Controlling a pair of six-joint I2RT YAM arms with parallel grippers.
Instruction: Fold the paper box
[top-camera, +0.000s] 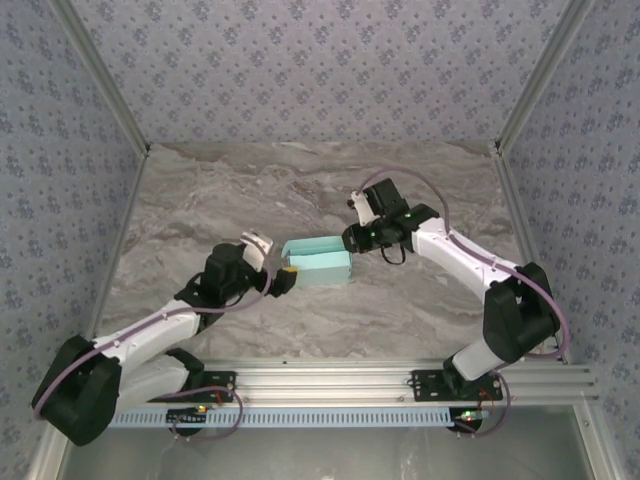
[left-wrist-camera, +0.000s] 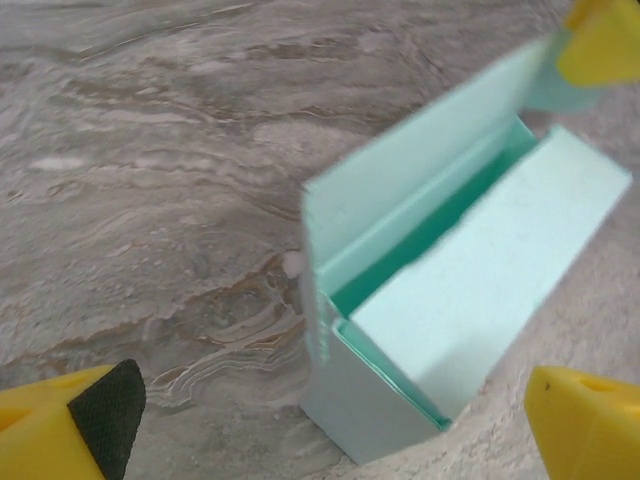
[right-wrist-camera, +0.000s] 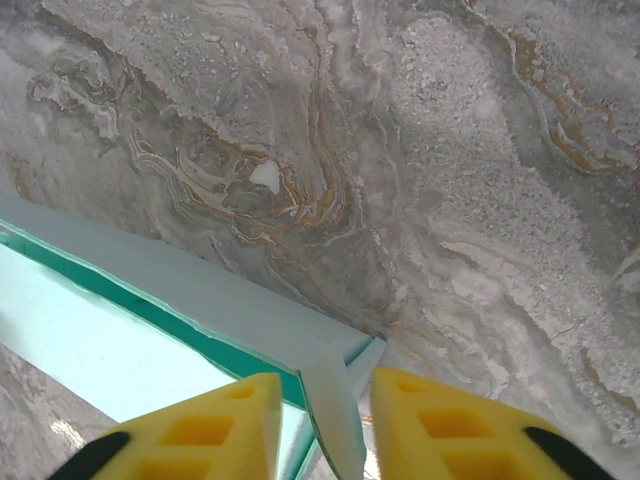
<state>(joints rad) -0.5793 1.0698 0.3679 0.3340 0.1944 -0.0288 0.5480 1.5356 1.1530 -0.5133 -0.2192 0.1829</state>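
A grey, marble-veined table (top-camera: 420, 310), walled by blue floral-print panels (top-camera: 300, 70) and edged along its near side by an aluminium rail (top-camera: 350, 378), carries a plain mint paper box (top-camera: 318, 265) near its centre, lid ajar. The right gripper (right-wrist-camera: 325, 395) pinches the box's end flap. The left gripper (top-camera: 273, 257) stands spread wide at the opposite end.

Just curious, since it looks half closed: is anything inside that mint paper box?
The paper box has an open slit showing only darker teal inner walls, no contents. Its top flap covers most of the interior, so the rest is hidden.
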